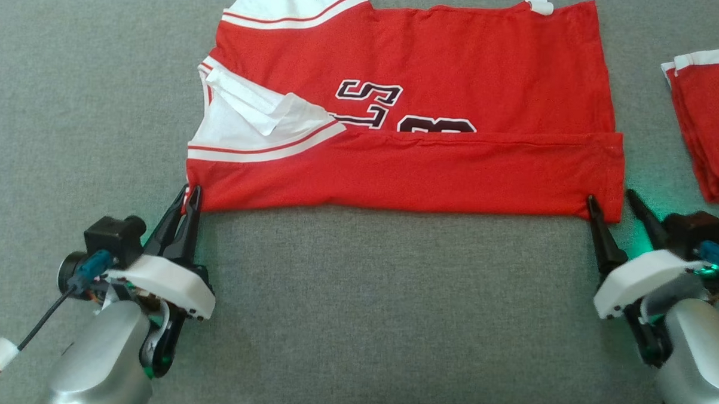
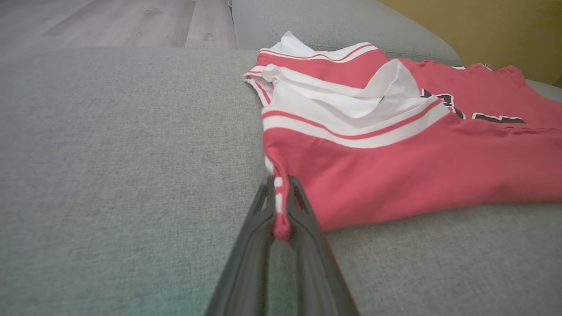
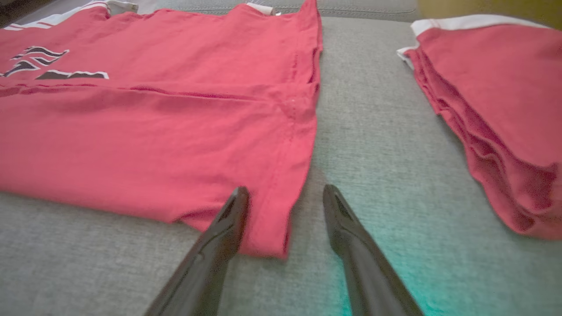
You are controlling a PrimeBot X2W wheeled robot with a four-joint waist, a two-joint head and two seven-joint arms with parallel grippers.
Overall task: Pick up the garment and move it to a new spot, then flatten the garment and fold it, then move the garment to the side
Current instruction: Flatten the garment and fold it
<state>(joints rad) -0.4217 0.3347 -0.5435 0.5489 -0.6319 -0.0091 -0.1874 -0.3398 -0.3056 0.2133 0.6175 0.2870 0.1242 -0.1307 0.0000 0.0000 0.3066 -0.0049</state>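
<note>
The red jersey lies spread on the grey couch, its near side folded up over the black lettering. At the jersey's near left corner, the left hand is clamped on the red-and-white trim. At its near right corner, the right hand has its fingers apart, straddling the hem, perhaps touching the cloth. A folded red garment lies apart, right of the jersey.

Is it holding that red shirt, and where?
Yes: the left gripper has its fingers shut on the jersey at its near-left corner; the right gripper is open, holding nothing.
</note>
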